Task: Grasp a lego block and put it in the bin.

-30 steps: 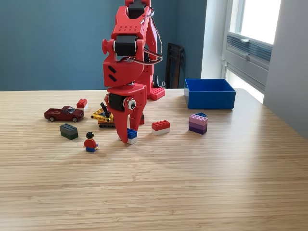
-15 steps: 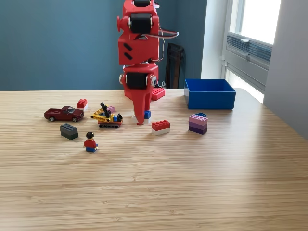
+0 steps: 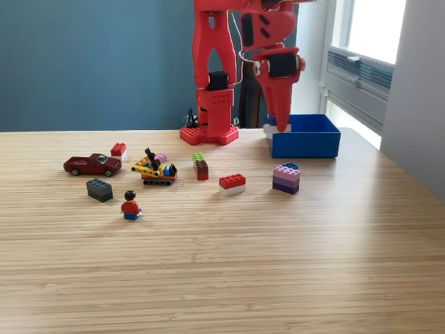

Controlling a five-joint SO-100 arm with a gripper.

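Gripper (image 3: 279, 127) pointing down at upper right of centre, above the left rim of the blue bin (image 3: 306, 145) on the table (image 3: 278, 264). Pale block (image 3: 268, 128) apparently pinched at its tip; grip state cannot be confirmed.

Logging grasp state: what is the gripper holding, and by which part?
The gripper hangs at the bin's near-left corner; a whitish piece shows beside its tips, but any hold cannot be told.

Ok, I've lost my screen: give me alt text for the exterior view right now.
A red arm's gripper hangs at the near left corner of the blue bin, a whitish piece at its tip. Lego blocks, a minifigure, a dark red toy car and a small yellow vehicle lie scattered on the wooden table.
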